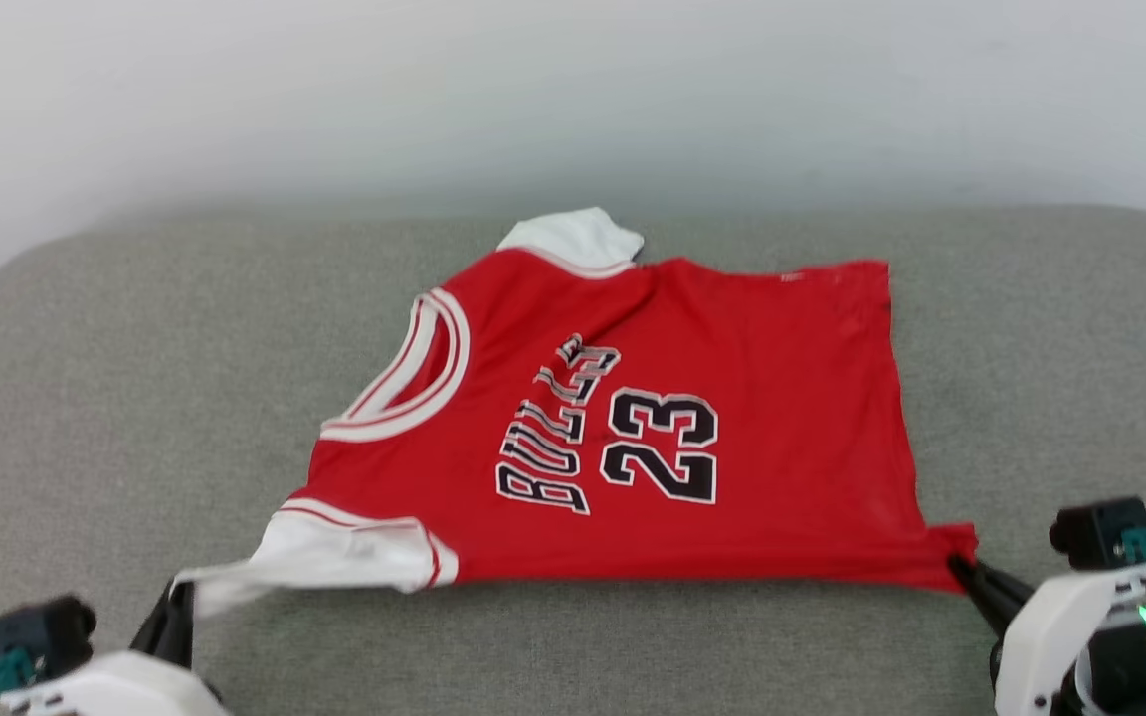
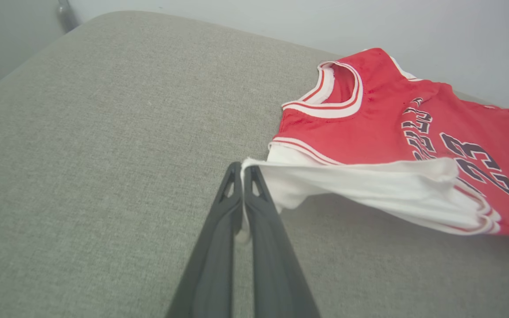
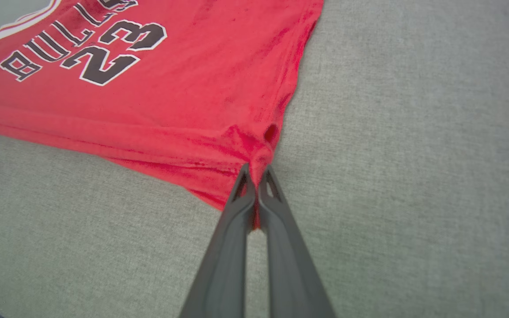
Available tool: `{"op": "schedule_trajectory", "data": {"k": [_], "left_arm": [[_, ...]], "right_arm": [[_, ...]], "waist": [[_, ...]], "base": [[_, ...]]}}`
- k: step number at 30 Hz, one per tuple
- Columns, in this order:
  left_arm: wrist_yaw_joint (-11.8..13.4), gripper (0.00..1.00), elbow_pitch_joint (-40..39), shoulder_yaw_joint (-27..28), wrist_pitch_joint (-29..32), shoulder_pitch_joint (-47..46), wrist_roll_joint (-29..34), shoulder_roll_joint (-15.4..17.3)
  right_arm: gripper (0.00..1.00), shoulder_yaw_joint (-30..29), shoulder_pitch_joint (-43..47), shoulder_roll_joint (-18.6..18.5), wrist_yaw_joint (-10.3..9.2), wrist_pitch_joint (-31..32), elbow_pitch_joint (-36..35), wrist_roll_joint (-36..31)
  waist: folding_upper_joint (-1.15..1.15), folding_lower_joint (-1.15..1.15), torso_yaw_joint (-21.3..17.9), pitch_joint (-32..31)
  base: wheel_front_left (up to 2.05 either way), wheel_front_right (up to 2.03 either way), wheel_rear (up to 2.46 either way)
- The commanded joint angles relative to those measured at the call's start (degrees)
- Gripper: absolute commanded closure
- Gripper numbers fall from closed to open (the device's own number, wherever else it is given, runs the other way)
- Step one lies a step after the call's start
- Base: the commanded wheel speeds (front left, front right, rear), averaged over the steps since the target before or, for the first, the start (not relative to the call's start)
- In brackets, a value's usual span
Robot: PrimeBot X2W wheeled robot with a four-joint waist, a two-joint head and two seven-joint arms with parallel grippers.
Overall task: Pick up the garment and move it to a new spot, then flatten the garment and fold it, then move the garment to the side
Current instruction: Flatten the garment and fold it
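Lying print-side up on the grey fabric-covered table [image 1: 135, 398], the red basketball jersey [image 1: 782, 398] sat near the middle of the surface, neck towards the robot's left and hem towards its right. The body was bright red with black, white-edged "BULLS" lettering [image 1: 553, 428] and the number 23 [image 1: 663, 447]. The collar [image 1: 414, 368] carried white-and-red stripe trim.

The near white sleeve [image 1: 334, 552] was drawn out to a point. Its tip was pinched in the closed jaws of the left gripper [image 1: 180, 589] [image 2: 242, 167]. In the left wrist view this sleeve hung clear of the table, with shadow under it. The right gripper [image 1: 956, 564] [image 3: 256, 170] had its jaws closed on the near hem corner [image 1: 951, 552], where the cloth bunched into creases. The near edge ran taut between the two grips.

The far sleeve [image 1: 573, 239] showed as a small white flap behind the shoulder, the rest of it hidden. The underside of the jersey was out of sight. Both gripper bodies were cut off at the bottom edge of the head view. A pale wall [image 1: 533, 99] stood behind the table.
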Motion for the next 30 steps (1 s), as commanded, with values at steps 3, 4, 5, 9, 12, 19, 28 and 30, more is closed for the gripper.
{"op": "schedule_trajectory", "data": {"k": [3, 4, 5, 9, 12, 19, 28, 30], "left_arm": [[4.1, 1.0, -5.4, 2.3, 0.8, 6.3, -1.3, 1.2], [5.3, 1.0, -7.6, 2.7, 1.3, 8.3, -1.8, 1.3], [6.4, 1.0, -9.7, 3.1, 1.6, 10.2, -2.1, 1.4], [9.5, 1.0, -16.6, 4.0, 2.9, 15.0, -2.6, 2.2], [9.9, 1.0, -19.7, 3.8, 3.3, 14.5, -2.1, 2.6], [4.8, 1.0, -16.3, -1.0, 6.0, 2.5, -1.1, 1.2], [-3.7, 1.0, -0.8, -5.4, 7.4, -14.9, -1.0, -2.8], [-5.4, 1.0, 2.9, -6.3, 7.6, -17.6, -0.9, -3.7]], "right_arm": [[1.0, -3.9, 6.0, 1.0, -0.15, 2.1, -3.9, -1.6], [1.0, -5.2, 7.9, 1.5, -0.14, 3.0, -5.6, -2.2], [1.0, -6.5, 9.8, 2.2, -0.14, 4.0, -7.6, -2.8], [1.0, -11.1, 15.6, 4.8, -0.13, 9.2, -14.9, -5.3], [1.0, -13.6, 17.4, 6.6, -0.13, 12.3, -19.4, -6.8], [1.0, -15.1, 11.5, 9.5, -0.11, 16.6, -20.5, -8.9], [1.0, -10.7, -1.2, 8.9, -0.1, 15.7, -11.5, -8.6], [1.0, -9.6, -3.5, 8.5, -0.1, 15.2, -9.1, -8.3]], "waist": [[0.0, 0.03, -0.4, -3.0], [0.0, 0.03, -0.4, -3.4], [0.0, 0.03, -0.4, -3.7], [0.0, 0.03, -0.3, -4.1], [0.0, 0.03, -0.1, -3.6], [0.0, 0.03, 0.1, 0.2], [0.0, 0.03, -0.1, 7.0], [0.0, 0.03, -0.2, 8.2]], "base": [[0.0, 0.0, 0.0], [0.0, 0.0, 0.0], [0.0, 0.0, 0.0], [0.0, 0.0, 0.0], [0.0, 0.0, 0.0], [0.0, 0.0, 0.0], [0.0, 0.0, 0.0], [0.0, 0.0, 0.0]]}}
